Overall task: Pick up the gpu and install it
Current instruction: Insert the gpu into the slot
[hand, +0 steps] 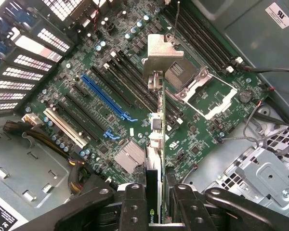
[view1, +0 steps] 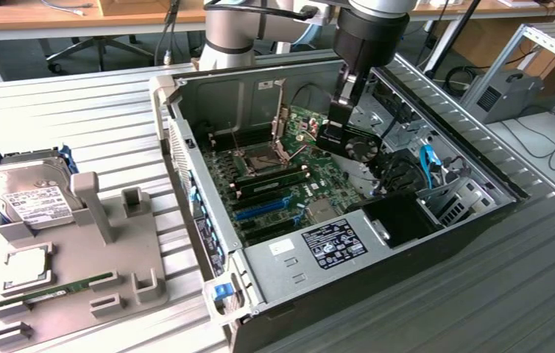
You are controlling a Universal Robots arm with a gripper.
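Gpu, gripped by the fingers, hangs inside computer case.

End of thin black card with silver bracket lost between black fingers, words on black square label too small to read

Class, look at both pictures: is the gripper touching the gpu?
Touching. In the wrist view the gripper has one finger pressed against each face of the gpu, which is seen edge-on, with no gap on either side.
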